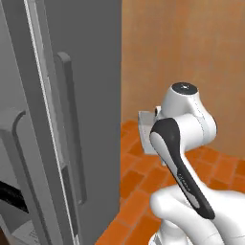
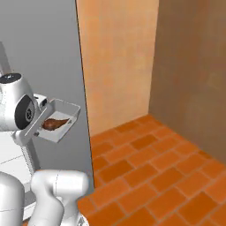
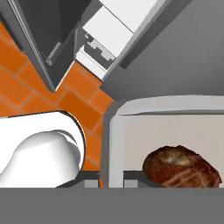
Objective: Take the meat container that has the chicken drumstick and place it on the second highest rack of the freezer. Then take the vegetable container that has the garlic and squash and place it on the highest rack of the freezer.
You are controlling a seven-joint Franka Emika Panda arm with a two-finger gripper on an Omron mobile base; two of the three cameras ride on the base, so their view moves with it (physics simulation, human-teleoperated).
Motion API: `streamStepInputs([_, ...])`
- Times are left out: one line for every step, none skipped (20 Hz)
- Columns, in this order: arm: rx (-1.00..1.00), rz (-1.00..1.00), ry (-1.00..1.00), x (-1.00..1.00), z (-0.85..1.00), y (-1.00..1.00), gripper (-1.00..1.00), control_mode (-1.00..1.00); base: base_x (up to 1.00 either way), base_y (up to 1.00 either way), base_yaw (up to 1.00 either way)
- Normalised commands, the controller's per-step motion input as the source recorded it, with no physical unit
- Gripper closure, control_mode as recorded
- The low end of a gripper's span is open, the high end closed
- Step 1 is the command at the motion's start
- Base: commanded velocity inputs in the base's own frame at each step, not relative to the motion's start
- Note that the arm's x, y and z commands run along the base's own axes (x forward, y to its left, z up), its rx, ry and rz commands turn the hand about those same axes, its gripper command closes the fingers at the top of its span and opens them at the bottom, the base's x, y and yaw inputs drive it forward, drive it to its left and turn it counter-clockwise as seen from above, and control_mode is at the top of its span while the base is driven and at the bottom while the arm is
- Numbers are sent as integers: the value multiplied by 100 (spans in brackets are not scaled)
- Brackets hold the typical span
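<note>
My gripper (image 3: pixel 112 183) is shut on the near rim of the meat container (image 3: pixel 114 140), a shallow pale grey tray. Inside it lies the chicken drumstick (image 3: pixel 181 166), glossy reddish-brown. From the right base view the meat container (image 2: pixel 62 115) hangs level in the air just right of my arm, with the chicken drumstick (image 2: pixel 54 124) on its floor and the grey side of the freezer (image 2: pixel 44 48) right behind it. A corner of the tray (image 1: pixel 145 125) shows behind my wrist. The freezer (image 1: pixel 86 72) stands left, its bar handle (image 1: pixel 72 129) facing me. The vegetable container, garlic and squash are out of view.
White inner panels (image 3: pixel 111 30) of the freezer show past an open grey door edge (image 3: pixel 48 48); which rack they are I cannot tell. Orange tiled floor (image 2: pixel 145 167) stretches right to tan walls (image 2: pixel 190 66). My own white arm links (image 1: pixel 191 201) crowd the near space.
</note>
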Motion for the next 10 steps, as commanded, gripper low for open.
streamStepInputs([0, 0, 0, 0, 0, 0, 100, 100, 49, -54, 68])
streamStepInputs([0, 0, 0, 0, 0, 0, 100, 100, 42, -58, 66])
streamStepInputs([0, 0, 0, 0, 0, 0, 100, 100, 32, -59, 65])
streamStepInputs([0, 0, 0, 0, 0, 0, 100, 100, 32, -59, 65])
streamStepInputs([0, 0, 0, 0, 0, 0, 100, 100, 31, -56, 65])
streamStepInputs([0, 0, 0, 0, 0, 0, 100, 100, 33, -59, 65])
streamStepInputs([0, 0, 0, 0, 0, 0, 100, 100, 28, -56, 66])
streamStepInputs([0, 0, 0, 0, 0, 0, 100, 100, 26, -55, 67])
streamStepInputs([0, 0, 0, 0, 0, 0, 100, 100, 21, -50, 69])
streamStepInputs([0, 0, 0, 0, 0, 0, 100, 100, 14, -45, 71])
